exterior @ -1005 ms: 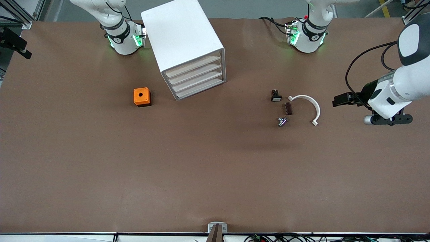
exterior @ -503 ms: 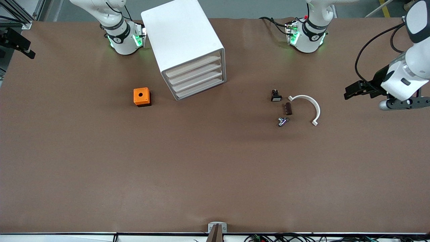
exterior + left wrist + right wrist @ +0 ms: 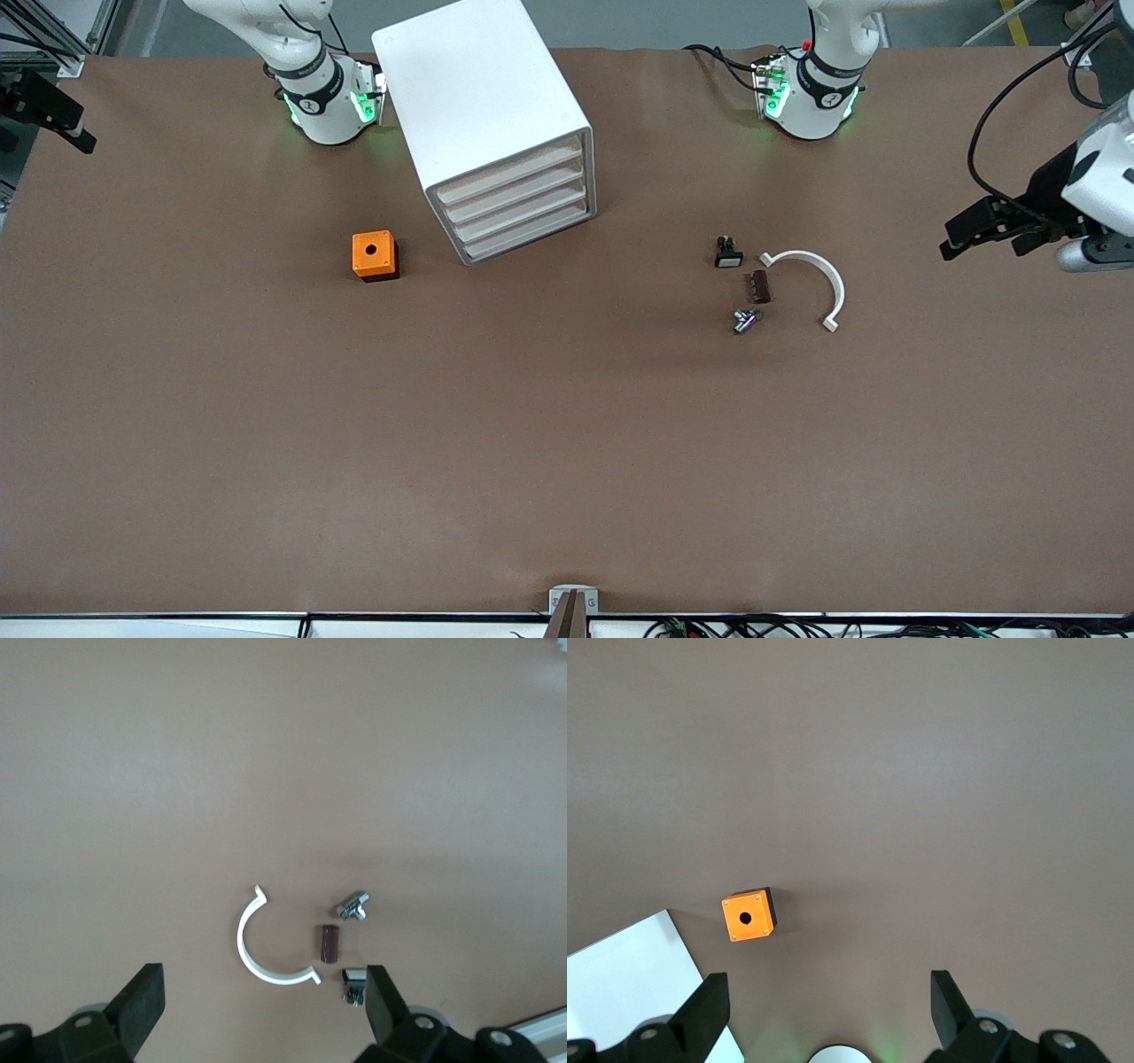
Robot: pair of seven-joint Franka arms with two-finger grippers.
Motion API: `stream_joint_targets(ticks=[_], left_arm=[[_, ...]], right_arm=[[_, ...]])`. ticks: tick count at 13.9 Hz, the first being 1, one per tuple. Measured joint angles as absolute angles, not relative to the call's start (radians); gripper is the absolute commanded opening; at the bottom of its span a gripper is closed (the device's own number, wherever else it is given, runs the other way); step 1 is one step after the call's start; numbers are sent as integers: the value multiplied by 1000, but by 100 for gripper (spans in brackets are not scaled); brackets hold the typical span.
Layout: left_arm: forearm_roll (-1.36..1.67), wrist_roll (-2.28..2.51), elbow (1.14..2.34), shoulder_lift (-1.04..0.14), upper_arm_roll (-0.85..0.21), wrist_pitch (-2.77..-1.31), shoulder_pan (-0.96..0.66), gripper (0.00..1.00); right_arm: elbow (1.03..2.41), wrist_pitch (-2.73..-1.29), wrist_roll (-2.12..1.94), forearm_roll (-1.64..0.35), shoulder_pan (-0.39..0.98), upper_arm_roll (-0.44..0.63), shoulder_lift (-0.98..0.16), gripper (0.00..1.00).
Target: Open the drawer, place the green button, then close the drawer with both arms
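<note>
**Front view.** Showing the cabinet (image 3: 483, 97), a smooth white box with rounded corners. Standing askew near the table (image 3: 567, 443) edge that runs along the robots' bases, fronts turned toward the table's middle, probably so that either arm can reach them. Showing all four drawers (image 3: 512, 174), shallow white trays with plain fronts, pushed in flush. Showing no green-capped button on the brown matte surface. Possibly lying inside a shut drawer, though not telling from here.

Sitting beside the cabinet toward the right arm's end: the cube (image 3: 374, 255), orange, with a round hole on top. Lying loose toward the left arm's end:
- a black part (image 3: 728, 253) with a white face
- a brown block (image 3: 759, 286)
- a shiny metal fitting (image 3: 744, 321)
- a thin white half-ring clip (image 3: 819, 279)

Hanging high over the table at the left arm's end, well apart from these parts: the left gripper (image 3: 979, 229), carrying nothing. Showing part of the right gripper at the top-left corner.

**Left wrist view.** Looking down past black fingers (image 3: 142, 997) spread wide with nothing between them, onto the clip (image 3: 266, 948), block (image 3: 330, 942), fitting (image 3: 354, 905) and black part (image 3: 353, 979).

**Right wrist view.** Showing the right gripper (image 3: 828, 988) waiting high over the table near its own base, jaws spread and empty, above the cube (image 3: 749, 915) and a cabinet corner (image 3: 629, 974).
</note>
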State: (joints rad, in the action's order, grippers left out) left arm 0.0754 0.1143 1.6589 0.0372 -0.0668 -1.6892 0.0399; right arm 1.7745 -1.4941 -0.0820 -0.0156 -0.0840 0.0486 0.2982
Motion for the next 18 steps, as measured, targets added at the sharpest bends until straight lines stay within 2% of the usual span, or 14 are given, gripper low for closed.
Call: stream_joint_targets(ticks=[7, 18], left_arm=[[52, 115, 1554, 36, -68, -1612, 46, 100], [21, 115, 1544, 14, -79, -1586, 42, 100]], right_arm=[[1776, -1494, -82, -16, -83, 43, 298, 100], [1795, -1496, -82, -16, -83, 43, 309, 100]])
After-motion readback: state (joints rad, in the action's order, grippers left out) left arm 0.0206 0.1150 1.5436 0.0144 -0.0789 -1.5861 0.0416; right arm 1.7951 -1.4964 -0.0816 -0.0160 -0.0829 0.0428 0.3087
